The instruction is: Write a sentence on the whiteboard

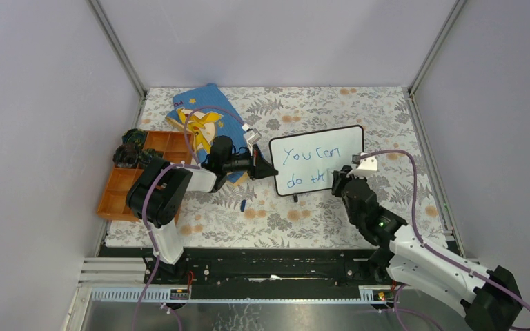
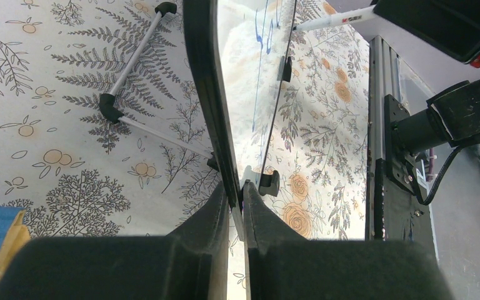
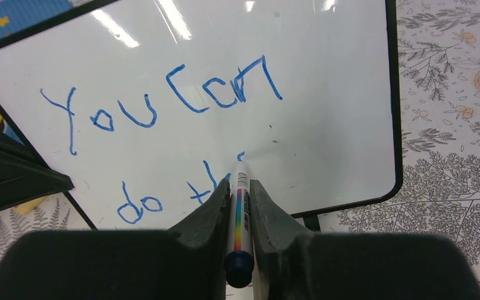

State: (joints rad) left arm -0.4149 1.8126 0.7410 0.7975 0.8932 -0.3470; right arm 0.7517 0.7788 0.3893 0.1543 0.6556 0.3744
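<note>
Blue sentence (image 3: 162, 103) reads "You can / do th" on the whiteboard (image 1: 338, 141), propped up mid-desk (image 1: 283, 221). Left gripper (image 2: 236, 187) jaws are clenched on the board's left edge. Right gripper (image 3: 240, 184) jaws are squeezing a marker (image 3: 239, 219), tip against the board.

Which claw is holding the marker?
The right claw, pinching the marker with its tip at the whiteboard; the left claw clamps the board's edge instead.

Glossy white whiteboard (image 3: 325, 125) — matt black frame
</note>
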